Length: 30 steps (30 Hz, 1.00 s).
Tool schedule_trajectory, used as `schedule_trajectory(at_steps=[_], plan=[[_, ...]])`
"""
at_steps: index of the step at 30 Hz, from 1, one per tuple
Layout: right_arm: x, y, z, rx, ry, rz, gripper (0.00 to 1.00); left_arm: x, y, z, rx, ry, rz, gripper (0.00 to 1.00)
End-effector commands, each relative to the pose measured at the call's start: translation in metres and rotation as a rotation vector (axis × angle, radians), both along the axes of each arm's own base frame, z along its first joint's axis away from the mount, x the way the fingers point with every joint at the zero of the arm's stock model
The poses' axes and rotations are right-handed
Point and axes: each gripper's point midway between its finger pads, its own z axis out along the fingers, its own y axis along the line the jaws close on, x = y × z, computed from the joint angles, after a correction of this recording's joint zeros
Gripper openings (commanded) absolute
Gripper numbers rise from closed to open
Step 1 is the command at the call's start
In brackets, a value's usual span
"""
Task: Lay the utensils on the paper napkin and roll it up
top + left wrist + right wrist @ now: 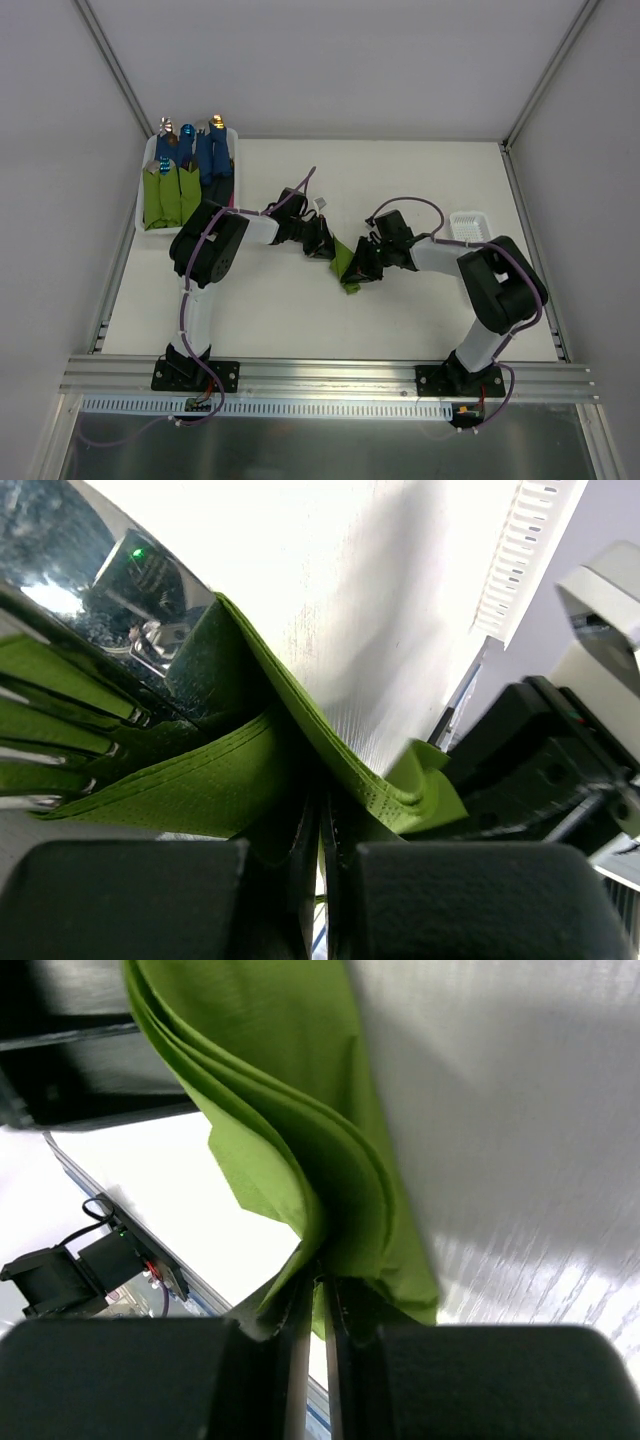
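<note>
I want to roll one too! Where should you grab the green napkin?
Pinch the paper napkin at its folded edge, where the layers stack. The left fingers and right fingers each grip it that way, from opposite sides, likely keeping the floppy sheet bundled.

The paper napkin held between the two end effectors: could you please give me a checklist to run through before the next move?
1. Left end effector shut on the paper napkin: ok.
2. Right end effector shut on the napkin's folded layers: ok.
3. Fork against the napkin: ok, tines show in the left wrist view.
4. Second utensil beside the fork: ok, a shiny metal head shows; its type cannot tell.
5. Napkin rolled tight: not ok, the layers are loose and gaping.
6. Handles covered by the napkin: cannot tell.
</note>
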Motion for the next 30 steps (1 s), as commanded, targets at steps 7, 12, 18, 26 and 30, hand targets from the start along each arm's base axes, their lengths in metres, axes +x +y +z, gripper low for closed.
schedule_trajectory(at_steps=[7,12,18,26,30], plan=[[-0.022,-0.006,-0.03,-0.056,0.129,0.021,0.09,0.01,0.011,-0.005,0.07,-0.043,0.031,0.0],[-0.023,-0.003,-0.032,-0.038,0.152,0.015,0.09,0.012,0.014,0.037,0.025,-0.132,0.006,0.0],[-0.022,0.0,-0.032,-0.022,0.162,0.011,0.11,0.02,0.037,0.074,0.029,-0.227,0.025,0.09],[-0.019,0.005,-0.025,0.014,0.123,0.03,0.25,0.05,0.051,0.114,0.094,-0.355,0.038,0.24],[-0.017,0.006,-0.023,0.022,0.108,0.036,0.32,0.058,0.04,0.113,0.152,-0.383,0.001,0.26]])
